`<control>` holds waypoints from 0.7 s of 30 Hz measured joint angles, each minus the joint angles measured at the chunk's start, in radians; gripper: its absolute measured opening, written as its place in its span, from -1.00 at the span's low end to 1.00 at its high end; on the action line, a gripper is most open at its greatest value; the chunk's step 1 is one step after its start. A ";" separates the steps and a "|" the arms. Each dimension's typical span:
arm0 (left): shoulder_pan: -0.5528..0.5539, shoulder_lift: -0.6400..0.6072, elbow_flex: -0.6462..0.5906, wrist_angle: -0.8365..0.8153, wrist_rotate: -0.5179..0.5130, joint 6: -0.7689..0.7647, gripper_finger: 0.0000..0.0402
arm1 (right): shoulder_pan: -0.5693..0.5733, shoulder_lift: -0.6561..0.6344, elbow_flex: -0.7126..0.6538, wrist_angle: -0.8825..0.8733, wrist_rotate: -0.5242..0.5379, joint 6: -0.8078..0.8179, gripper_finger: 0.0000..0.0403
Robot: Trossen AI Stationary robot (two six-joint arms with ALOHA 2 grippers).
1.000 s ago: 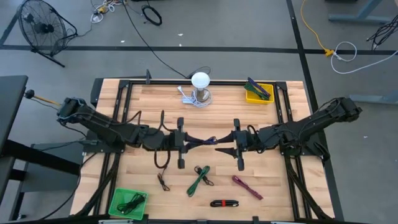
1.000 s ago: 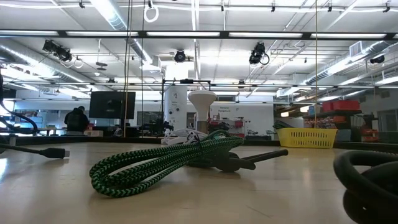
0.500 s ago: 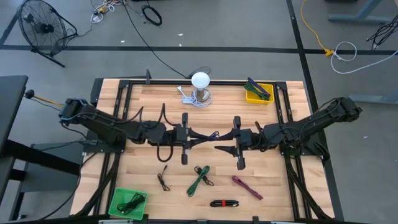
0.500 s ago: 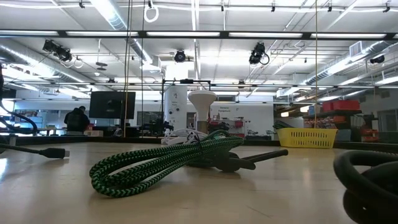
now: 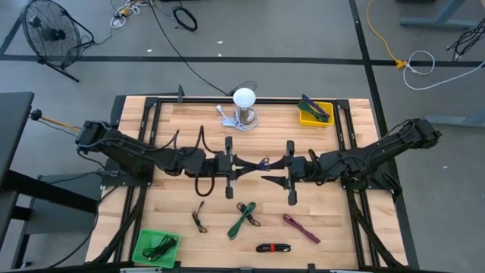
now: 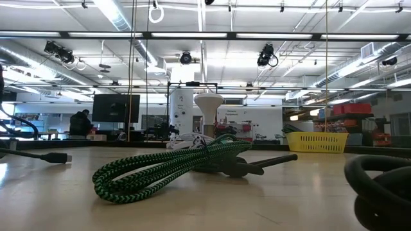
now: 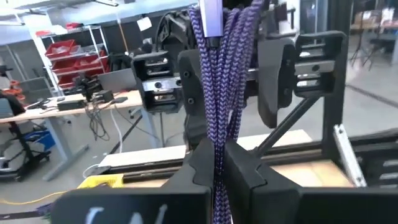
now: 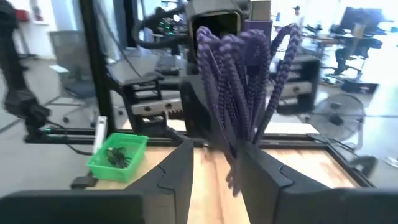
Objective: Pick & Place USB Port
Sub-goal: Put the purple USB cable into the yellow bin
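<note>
A purple braided USB cable [image 5: 258,164], gathered into a bundle, hangs in the air above the middle of the table between my two grippers. My left gripper [image 5: 244,164] comes from the table's left and is shut on one end. My right gripper [image 5: 271,168] comes from the right and is part open around the other end. In the left wrist view the cable [image 7: 225,56] stands upright from my left gripper's fingers, in front of the right gripper. In the right wrist view its loops [image 8: 239,68] fan out past my right gripper [image 8: 217,158]. The low view shows neither gripper. My left gripper pinches the cable's bundled strands [image 7: 217,163] between its two fingers, level from the table's left, with the fingers across the cable. The cable is lifted clear of the table. My right gripper has the other end of the bundle [image 8: 235,148] between its two part-open fingers, level from the table's right. Several strands pass between the fingers, and the loops spread out beyond them, clear of the table.
On the table near the front lie a green cable [image 5: 242,218], a magenta cable [image 5: 301,226], a black cable with a red tie [image 5: 273,247] and a small black cable [image 5: 199,220]. A green bin [image 5: 144,256] sits front left, a yellow bin [image 5: 306,118] far right, a white lamp [image 5: 244,106] far centre.
My left gripper has moved toward the table's right, closer to my right gripper, with the cable still held in the left only. The gap between the two grippers has become shorter. My right gripper has stayed where it was.
</note>
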State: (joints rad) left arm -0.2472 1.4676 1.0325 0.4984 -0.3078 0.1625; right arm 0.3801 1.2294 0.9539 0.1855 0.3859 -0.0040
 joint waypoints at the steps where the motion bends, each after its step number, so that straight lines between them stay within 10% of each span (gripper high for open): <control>1: -0.006 -0.007 0.000 -0.003 -0.004 0.005 -0.92 | 0.000 0.001 0.000 -0.004 0.017 0.000 -0.40; 21: -0.019 -0.011 0.003 -0.007 0.002 0.002 -0.92 | 0.000 0.003 -0.001 0.056 0.007 -0.005 -0.40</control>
State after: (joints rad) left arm -0.2658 1.4570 1.0351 0.4913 -0.3056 0.1642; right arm 0.3801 1.2320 0.9531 0.2419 0.3933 -0.0086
